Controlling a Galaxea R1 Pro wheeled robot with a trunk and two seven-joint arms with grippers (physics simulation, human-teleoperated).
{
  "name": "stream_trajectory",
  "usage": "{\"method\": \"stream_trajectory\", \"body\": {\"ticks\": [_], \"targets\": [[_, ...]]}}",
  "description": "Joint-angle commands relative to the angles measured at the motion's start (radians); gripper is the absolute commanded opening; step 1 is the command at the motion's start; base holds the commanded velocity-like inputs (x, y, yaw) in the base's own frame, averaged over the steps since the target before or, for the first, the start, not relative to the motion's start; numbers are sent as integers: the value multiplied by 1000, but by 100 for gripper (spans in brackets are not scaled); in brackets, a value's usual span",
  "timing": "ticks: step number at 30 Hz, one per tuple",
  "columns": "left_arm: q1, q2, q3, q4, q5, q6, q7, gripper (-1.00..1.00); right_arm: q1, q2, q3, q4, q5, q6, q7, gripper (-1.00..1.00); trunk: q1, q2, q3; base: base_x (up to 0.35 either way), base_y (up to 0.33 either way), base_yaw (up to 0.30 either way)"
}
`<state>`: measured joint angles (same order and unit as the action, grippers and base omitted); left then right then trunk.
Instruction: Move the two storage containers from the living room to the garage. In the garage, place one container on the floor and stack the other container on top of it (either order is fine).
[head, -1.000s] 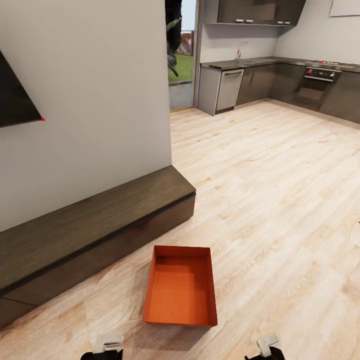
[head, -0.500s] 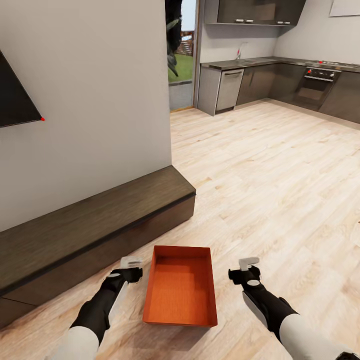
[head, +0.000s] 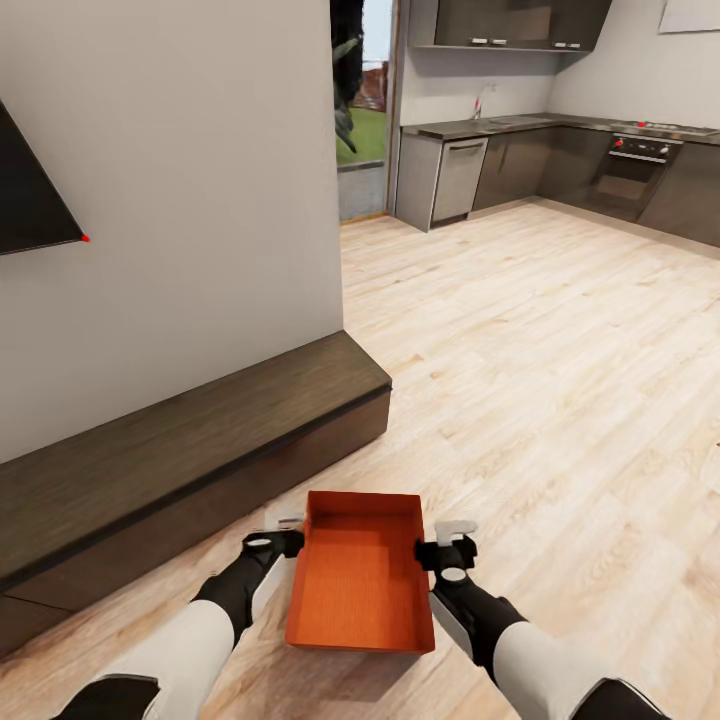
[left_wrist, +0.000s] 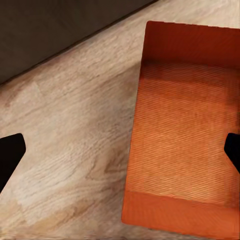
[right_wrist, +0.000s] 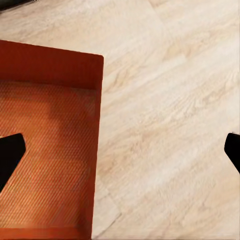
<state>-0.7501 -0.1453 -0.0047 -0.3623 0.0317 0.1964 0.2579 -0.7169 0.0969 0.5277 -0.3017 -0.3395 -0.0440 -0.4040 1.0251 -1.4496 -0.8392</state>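
Bin: one orange-red open-top bin lies flat on the wood plank floor, near the end corner of the dark low cabinet and apart from it. It is empty, with low, slightly flared walls and a textured base.

Handling, as a judgement: the bin looks rigid, thin-walled and light. The flared walls may let fingers slide upward, so a grip placed low on the wall, or a wall pinched between inner and outer faces, should hold better than pressure near the rim. With an even two-sided hold it should lift level; an uneven hold would tilt it.

Grip points: the two long side walls, towards the far end, one per arm.

Left gripper sits just beside the bin's left long wall. In the left wrist view its fingers are spread wide, with that wall between them, one tip over the floor and one over the bin's inside.

Right gripper sits just beside the right long wall. In the right wrist view its fingers are likewise wide and straddle that wall. Neither holds anything.
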Motion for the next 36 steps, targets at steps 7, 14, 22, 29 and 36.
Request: {"method": "stream_trajectory", "body": {"ticks": [7,14,22,29,36], "targets": [[-1,0,0,53,5,-49,14,100,-1,17,8,27,-82,-34,-6,100,0,0,-1,0,0,0],[-2,-5,-1,91,3,-55,19,100,0,19,9,21,-98,-26,-6,100,0,0,-1,0,0,0],[-2,-12,-3,-22,7,258,11,100,-1,3,12,-87,-98,288,-7,100,0,0,-1,0,0,0],[-22,-17,-5,-61,8,385,12,100,-29,-18,10,-138,-99,409,-9,100,0,0,-1,0,0,0],[-41,-12,-3,-66,8,392,6,100,-32,-18,0,-149,-103,401,-1,100,0,0,-1,0,0,0]]}}
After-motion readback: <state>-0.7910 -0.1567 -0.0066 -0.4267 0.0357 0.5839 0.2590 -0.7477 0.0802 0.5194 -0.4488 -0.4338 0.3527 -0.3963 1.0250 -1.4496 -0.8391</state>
